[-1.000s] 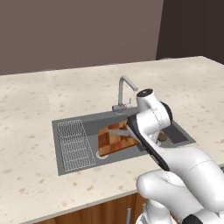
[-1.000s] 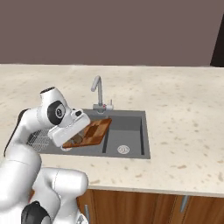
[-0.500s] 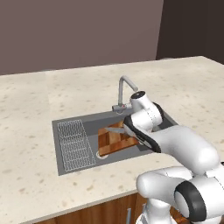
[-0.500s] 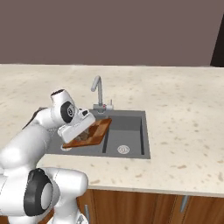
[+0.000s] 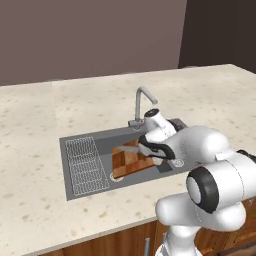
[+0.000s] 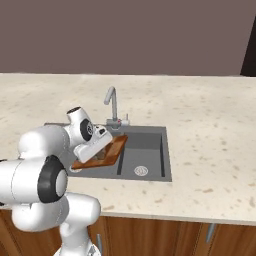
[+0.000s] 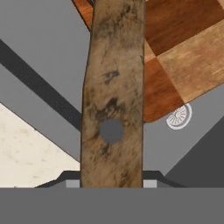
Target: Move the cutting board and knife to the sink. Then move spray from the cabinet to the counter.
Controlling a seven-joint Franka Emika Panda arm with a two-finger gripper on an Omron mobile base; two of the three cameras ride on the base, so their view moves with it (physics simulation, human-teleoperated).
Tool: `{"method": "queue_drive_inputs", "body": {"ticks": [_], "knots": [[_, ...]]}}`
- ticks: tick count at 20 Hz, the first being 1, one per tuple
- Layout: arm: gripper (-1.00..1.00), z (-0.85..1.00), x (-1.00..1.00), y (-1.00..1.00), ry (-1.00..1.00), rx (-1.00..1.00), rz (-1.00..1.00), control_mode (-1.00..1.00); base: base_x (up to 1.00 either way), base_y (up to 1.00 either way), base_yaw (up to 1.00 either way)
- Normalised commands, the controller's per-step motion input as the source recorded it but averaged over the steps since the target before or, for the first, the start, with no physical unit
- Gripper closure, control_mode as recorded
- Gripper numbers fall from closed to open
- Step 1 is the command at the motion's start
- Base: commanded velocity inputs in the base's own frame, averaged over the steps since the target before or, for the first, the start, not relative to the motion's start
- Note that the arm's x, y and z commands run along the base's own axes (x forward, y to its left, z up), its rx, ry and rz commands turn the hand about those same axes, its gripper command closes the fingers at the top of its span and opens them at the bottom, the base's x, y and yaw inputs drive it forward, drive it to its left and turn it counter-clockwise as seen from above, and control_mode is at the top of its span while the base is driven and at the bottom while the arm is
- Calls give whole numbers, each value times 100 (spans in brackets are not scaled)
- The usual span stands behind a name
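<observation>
The knife (image 7: 113, 96) sits between the fingers (image 7: 111, 183), its tan-brown wooden handle rising straight up from them in the hand view, a round grey rivet showing low on the handle; the fingers are closed on that handle, one tip at each side of its base. In the left base view a sliver of the grey blade (image 5: 127, 148) sticks out from the hand toward the rack side of the basin.

Just beyond the fingers and under the knife lies the cutting board (image 5: 131, 161), its patchwork of light and dark blocks showing; it rests inside the sink (image 5: 102, 141), tilted, with one edge raised toward the hand in the right base view (image 6: 107, 151). A small round drain (image 7: 178, 116) lies just past the board's rounded corner, to the side of the fingers.

Farther from the fingers, the wire rack section (image 5: 86, 165) fills the far end of the basin. Behind the hand stands the silver gooseneck faucet (image 5: 141, 102) at the basin's back rim. Around all this spreads the speckled cream counter (image 5: 40, 120), with brown drawers (image 6: 165, 235) below its front edge.
</observation>
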Motion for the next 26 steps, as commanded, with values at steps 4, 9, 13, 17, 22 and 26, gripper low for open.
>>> {"method": "queue_drive_inputs", "body": {"ticks": [4, 9, 13, 17, 22, 26], "knots": [[100, -46, 47, 12, 0, 0, 0, -100, 0, 0, 0], [100, -32, 44, 8, 0, 0, 0, -100, 0, 0, 0], [100, -20, 42, 0, 0, 0, 0, -100, 0, 0, 0], [100, -19, 43, 0, 0, 0, 0, -100, 0, 0, 0], [100, -22, 41, 0, 0, 0, 0, -100, 0, 0, 0], [100, -28, 33, 2, 0, 0, 0, -100, 0, 0, 0]]}}
